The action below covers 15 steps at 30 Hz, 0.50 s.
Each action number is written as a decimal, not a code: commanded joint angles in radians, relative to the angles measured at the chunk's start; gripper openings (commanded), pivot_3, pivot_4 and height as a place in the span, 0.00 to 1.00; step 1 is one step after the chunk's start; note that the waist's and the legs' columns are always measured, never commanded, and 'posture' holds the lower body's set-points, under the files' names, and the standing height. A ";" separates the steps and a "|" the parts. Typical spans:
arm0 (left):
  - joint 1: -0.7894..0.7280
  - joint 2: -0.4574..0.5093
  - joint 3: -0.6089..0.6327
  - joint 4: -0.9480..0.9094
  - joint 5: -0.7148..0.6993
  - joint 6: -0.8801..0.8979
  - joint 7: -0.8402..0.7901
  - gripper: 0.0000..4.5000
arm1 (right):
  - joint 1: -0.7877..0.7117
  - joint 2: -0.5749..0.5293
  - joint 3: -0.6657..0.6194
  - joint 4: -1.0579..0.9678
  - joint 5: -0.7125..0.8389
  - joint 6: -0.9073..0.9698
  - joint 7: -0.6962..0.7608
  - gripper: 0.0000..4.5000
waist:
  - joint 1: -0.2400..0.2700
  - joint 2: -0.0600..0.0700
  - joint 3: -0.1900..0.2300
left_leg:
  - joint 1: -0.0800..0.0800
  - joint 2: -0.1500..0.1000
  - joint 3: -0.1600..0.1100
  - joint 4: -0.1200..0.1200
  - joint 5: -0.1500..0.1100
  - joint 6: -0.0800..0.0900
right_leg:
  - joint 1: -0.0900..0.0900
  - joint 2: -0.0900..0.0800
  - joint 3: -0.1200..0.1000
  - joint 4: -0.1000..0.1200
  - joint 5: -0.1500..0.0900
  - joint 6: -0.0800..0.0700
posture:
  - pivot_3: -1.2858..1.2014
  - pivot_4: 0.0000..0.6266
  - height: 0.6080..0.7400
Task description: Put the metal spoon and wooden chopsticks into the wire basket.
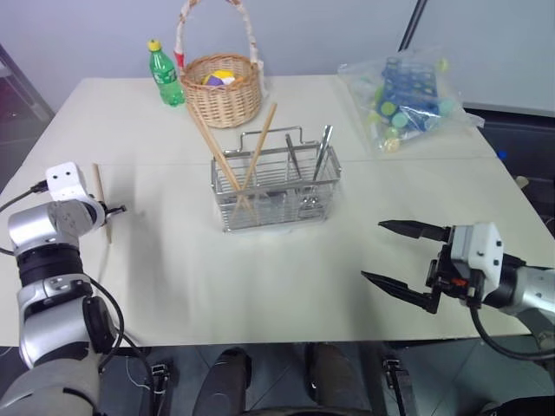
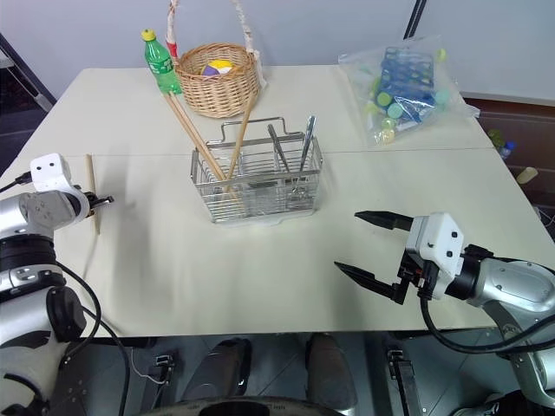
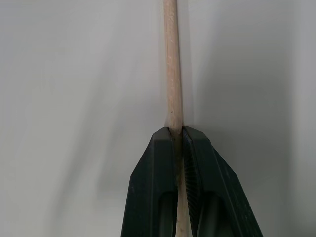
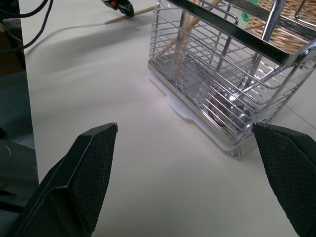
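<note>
The wire basket [image 1: 276,186] stands mid-table. Three wooden chopsticks [image 1: 227,156] lean in its left part. Slim metal handles [image 1: 323,149] stand in its right part; their lower ends are hidden, so I cannot tell which is the metal spoon. A further chopstick [image 1: 98,182] lies on the table at the far left. My left gripper [image 1: 111,211] is shut on it; the left wrist view shows that chopstick [image 3: 173,74] pinched between the fingertips [image 3: 197,148]. My right gripper [image 1: 395,256] hangs open and empty over the table's near right, in front of the basket [image 4: 222,74].
A round wicker basket [image 1: 224,91] and a green bottle [image 1: 165,74] stand at the back left. A clear plastic bag of coloured pieces [image 1: 408,100] lies at the back right. The table's near edge [image 1: 260,340] runs just below my right gripper.
</note>
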 commanded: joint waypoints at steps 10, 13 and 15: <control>-0.091 0.043 0.015 -0.033 -0.034 -0.470 -0.140 0.01 | -0.006 0.003 -0.048 -0.045 0.040 0.028 -0.042 1.00 | 0.010 -0.002 0.000 | -0.002 0.000 0.000 0.000 0.000 -0.001 | -0.001 0.000 0.000 -0.001 0.000 0.000 | 0.52 0.24 1.00; -0.153 0.001 0.007 -0.113 -0.114 -0.630 -0.298 0.01 | -0.001 0.015 -0.047 -0.075 0.048 0.036 -0.071 1.00 | 0.013 -0.002 0.000 | -0.003 0.000 0.000 0.000 0.000 -0.001 | -0.001 0.000 0.000 -0.002 0.000 0.000 | 0.52 0.24 1.00; -0.163 -0.044 0.000 -0.205 -0.202 -0.688 -0.435 0.01 | -0.004 0.024 -0.045 -0.094 0.057 0.047 -0.094 1.00 | 0.013 -0.002 0.000 | -0.003 0.000 0.000 0.000 0.001 -0.001 | 0.000 -0.001 0.000 -0.002 0.000 0.000 | 0.52 0.24 1.00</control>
